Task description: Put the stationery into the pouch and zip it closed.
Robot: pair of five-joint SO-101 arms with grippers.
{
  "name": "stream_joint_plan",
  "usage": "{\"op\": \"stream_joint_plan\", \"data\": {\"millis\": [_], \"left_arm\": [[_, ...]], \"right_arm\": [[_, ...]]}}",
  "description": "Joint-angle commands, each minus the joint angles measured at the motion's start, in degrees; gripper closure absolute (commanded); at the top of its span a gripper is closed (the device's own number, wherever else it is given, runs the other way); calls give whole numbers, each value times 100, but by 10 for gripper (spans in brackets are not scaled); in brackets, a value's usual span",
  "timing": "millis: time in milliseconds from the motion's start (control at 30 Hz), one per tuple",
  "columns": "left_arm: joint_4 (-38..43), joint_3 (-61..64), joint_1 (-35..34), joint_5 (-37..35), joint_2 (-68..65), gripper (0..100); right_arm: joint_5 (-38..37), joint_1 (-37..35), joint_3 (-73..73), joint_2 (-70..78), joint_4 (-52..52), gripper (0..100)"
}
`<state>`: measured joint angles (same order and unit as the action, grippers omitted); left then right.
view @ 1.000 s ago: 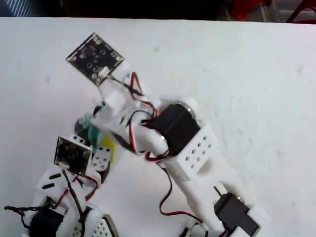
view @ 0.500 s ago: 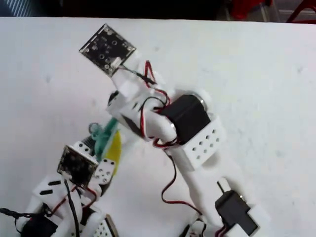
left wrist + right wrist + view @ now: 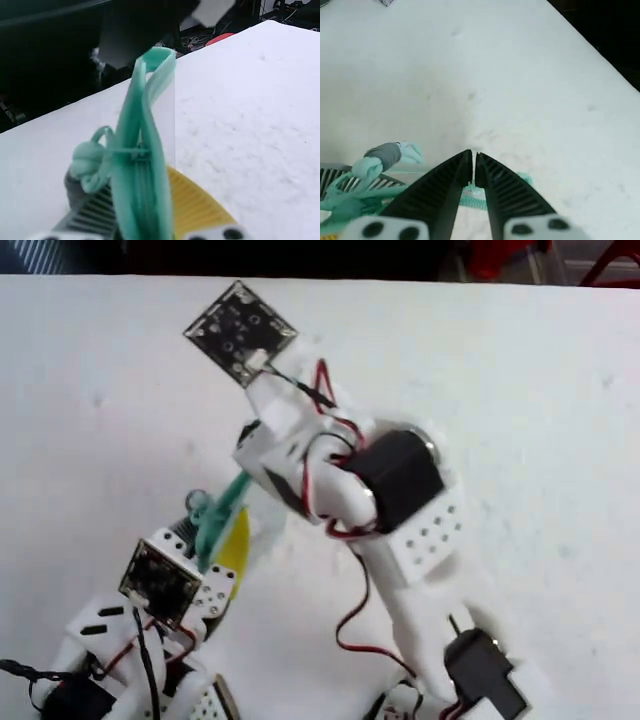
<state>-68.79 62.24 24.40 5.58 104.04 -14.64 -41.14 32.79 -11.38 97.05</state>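
Teal-edged pouch (image 3: pixel 222 512) at about 8 o'clock from centre of white table (image 3: pixel 520 390), held by left gripper only. At its 7 o'clock end, left gripper (image 3: pixel 142 227) clamped on it, ridged jaws pressed either side. At 1 o'clock end, right gripper (image 3: pixel 473 161) over teal strip, black jaws almost together. Teal cord with grey bead (image 3: pixel 382 156) at pouch's 9 o'clock side.

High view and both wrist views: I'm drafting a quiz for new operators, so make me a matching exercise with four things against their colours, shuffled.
Things:
1. pouch
2. fingers of the right gripper
3. table
4. ridged part beside the pouch

Colours:
A. black
B. yellow
C. teal
D. white

Pairs: 1-C; 2-A; 3-D; 4-B
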Motion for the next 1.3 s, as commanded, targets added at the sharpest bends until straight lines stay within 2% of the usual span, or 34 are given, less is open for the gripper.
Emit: {"op": "stream_joint_plan", "data": {"millis": [0, 200, 267, 400, 633, 867, 1000, 1133, 1200, 1267], "left_arm": [[-18, -334, 75, 70, 66, 978], [53, -237, 66, 70, 66, 978], [176, -79, 66, 70, 66, 978], [431, 202, -268, 44, 66, 978], [484, 220, -673, 18, 66, 978], [466, 229, -892, 18, 66, 978], [448, 246, -892, 18, 66, 978], [440, 255, -848, 18, 66, 978], [422, 255, -752, 44, 66, 978], [413, 255, -347, 114, 66, 979]], "right_arm": [[-70, -110, -44, -716, 154, 963], [-70, -224, -774, -1789, -101, 718], [-70, -31, -1046, -2053, -145, 672], [-70, 497, -1618, -2870, 57, 711], [-70, 585, -3314, -5138, -127, 851], [-70, 593, -6391, -7442, -1420, 867], [-70, 593, -7367, -8549, -1974, 867], [-70, 593, -7376, -8778, -2035, 865], [-79, 593, -7165, -8453, -2079, 865], [-79, 593, -6716, -7793, -2079, 865]]}}
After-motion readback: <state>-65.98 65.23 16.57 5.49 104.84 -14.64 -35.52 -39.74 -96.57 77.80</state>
